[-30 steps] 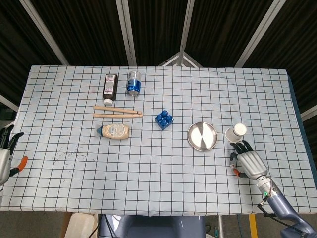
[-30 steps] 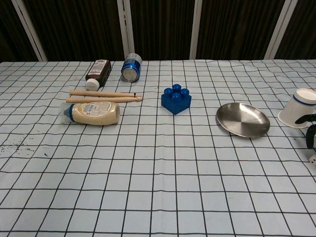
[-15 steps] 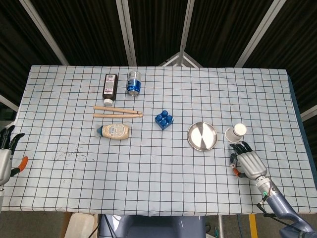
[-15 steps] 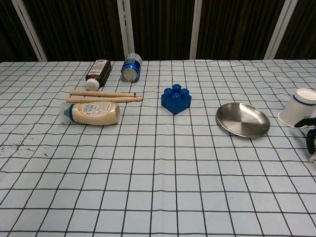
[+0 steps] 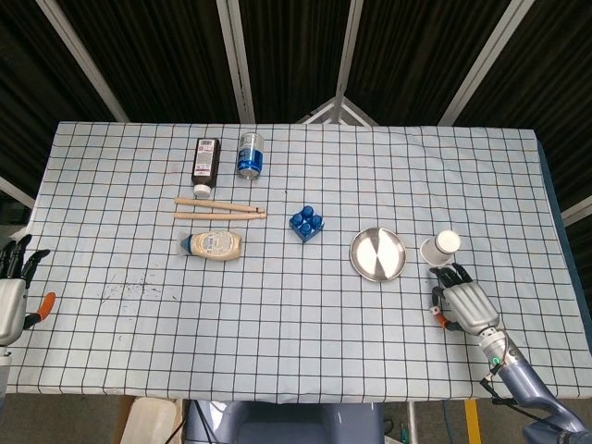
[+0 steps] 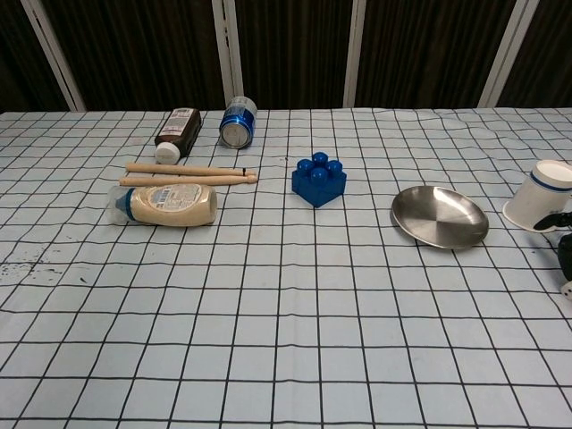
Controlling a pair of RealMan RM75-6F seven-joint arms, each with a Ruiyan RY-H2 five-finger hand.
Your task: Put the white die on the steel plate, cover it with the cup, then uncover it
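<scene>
Presently we find the right hand point(image 5: 465, 305) resting low at the near right of the table point(image 5: 305, 351), just short of the cup point(image 5: 441, 247), which stands upside down beside the steel plate point(image 5: 377, 254). Its fingers point(image 5: 451, 275) reach toward the cup, but we cannot tell whether they are parted or closed, nor whether they enclose anything; a small white shape at the edge of the chest view near this hand might be the die, though we cannot confirm it. The white die is otherwise nowhere visible on the cloth, and the plate is bare. The left hand point(image 5: 13, 301) sits off the left edge of the table, fingers spread upward and holding nothing that we can see. In our judgement the chief risk is the cup: standing upside down and close to the fingertips, a careless advance could knock it toward the table edge or against the plate. A second risk is the shallow, polished plate, from which a dropped die could bounce or slide off. The blue block point(image 5: 306, 223), the sauce bottle point(image 5: 214, 244), the chopsticks point(image 5: 220, 208), the dark bottle point(image 5: 204, 161) and the can point(image 5: 250, 154) stand well apart and pose no hazard.
</scene>
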